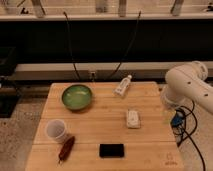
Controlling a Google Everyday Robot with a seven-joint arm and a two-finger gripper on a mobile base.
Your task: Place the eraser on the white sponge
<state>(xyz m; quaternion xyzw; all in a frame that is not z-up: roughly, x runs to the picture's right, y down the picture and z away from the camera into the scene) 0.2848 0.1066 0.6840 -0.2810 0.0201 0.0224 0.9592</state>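
The pickup looks not yet begun: the eraser (111,150) lies flat near the 6 o'clock edge of the tabletop (95,122), the white sponge (133,118) at its 1 o'clock, and the gripper (169,109), jaws wide and empty, hangs at the 3 o'clock edge, so next it must reach the eraser.

Bench (100,120), back row: bowl (76,96) at left, bottle (123,86) lying to its right near the rear edge, with the sponge (133,118) right of centre, in front of the bottle. Front row, left to right: cup (56,130), an elongated object (66,148) just in front of it, then the eraser (111,150) near the front edge (in front and left of the sponge, apart from it). Gripper (169,111) hangs beside the bench's right edge, about level with the sponge and apart from it.
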